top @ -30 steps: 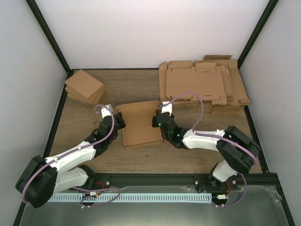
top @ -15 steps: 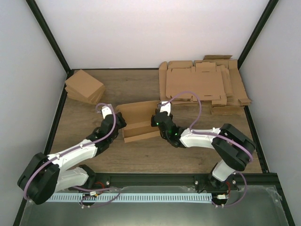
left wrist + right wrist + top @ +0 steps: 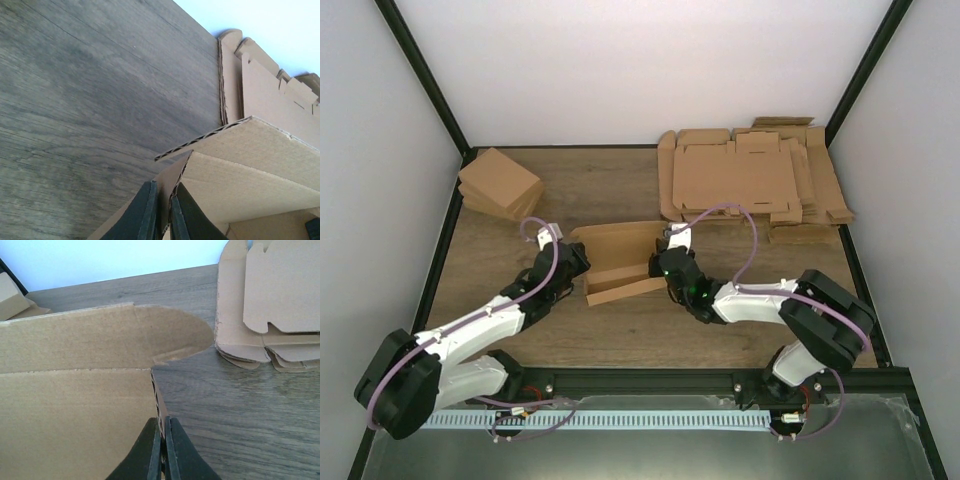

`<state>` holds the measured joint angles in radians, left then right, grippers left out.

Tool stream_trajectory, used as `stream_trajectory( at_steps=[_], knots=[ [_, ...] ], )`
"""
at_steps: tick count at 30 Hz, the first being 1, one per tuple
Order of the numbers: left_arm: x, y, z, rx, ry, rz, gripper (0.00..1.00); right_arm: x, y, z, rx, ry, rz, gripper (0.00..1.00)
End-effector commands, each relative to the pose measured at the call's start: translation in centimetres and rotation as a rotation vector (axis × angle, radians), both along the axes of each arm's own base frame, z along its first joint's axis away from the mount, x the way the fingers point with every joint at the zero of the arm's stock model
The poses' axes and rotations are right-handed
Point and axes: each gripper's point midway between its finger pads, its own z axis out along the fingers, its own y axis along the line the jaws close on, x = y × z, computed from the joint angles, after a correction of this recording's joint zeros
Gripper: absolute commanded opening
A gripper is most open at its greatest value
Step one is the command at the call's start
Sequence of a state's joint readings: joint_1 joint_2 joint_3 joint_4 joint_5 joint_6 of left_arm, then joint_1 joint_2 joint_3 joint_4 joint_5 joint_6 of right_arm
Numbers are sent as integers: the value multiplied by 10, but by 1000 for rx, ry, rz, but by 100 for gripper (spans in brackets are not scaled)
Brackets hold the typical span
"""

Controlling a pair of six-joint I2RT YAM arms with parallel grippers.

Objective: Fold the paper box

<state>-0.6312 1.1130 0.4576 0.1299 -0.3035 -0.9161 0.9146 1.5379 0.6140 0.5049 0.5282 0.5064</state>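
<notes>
The paper box (image 3: 618,262) is a plain brown cardboard piece, partly folded, in the middle of the table between the two arms. My left gripper (image 3: 576,262) is starting to open at its left side flap; in the left wrist view the dark fingers (image 3: 146,215) are around the flap's edge (image 3: 172,185). My right gripper (image 3: 661,264) is shut on its right side wall; in the right wrist view the fingers (image 3: 150,450) clamp the corrugated edge (image 3: 158,407). The box's back panel with a rounded tab (image 3: 165,335) stands up behind.
A thick pile of flat tabbed cardboard sheets (image 3: 750,185) lies at the back right. A pile of small brown boxes (image 3: 500,185) sits at the back left. A black frame rail (image 3: 720,380) runs along the near table edge.
The box's front part has folded up towards the back panel, so the box looks narrower from above. The left gripper has started to open, the right one has stayed shut on its side, shifting slightly right.
</notes>
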Motion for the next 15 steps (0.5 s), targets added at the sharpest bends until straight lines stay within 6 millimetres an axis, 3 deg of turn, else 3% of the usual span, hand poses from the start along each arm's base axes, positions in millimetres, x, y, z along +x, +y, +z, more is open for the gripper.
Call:
stream_trajectory(
  at_steps=[1,5,9,15],
  knots=[
    [-26,-40,-9,-90,110,-198,12,-40,17,-45,-83,137,175,1],
    [-35,-35,-24,-94,164,-186,13,-40,16,-46,-93,128,176,1],
    [-32,-35,-11,-130,152,-162,14,-39,17,-44,-91,112,184,1],
    [-28,-37,3,-94,154,-171,35,-40,16,-42,-96,97,190,1]
  ],
)
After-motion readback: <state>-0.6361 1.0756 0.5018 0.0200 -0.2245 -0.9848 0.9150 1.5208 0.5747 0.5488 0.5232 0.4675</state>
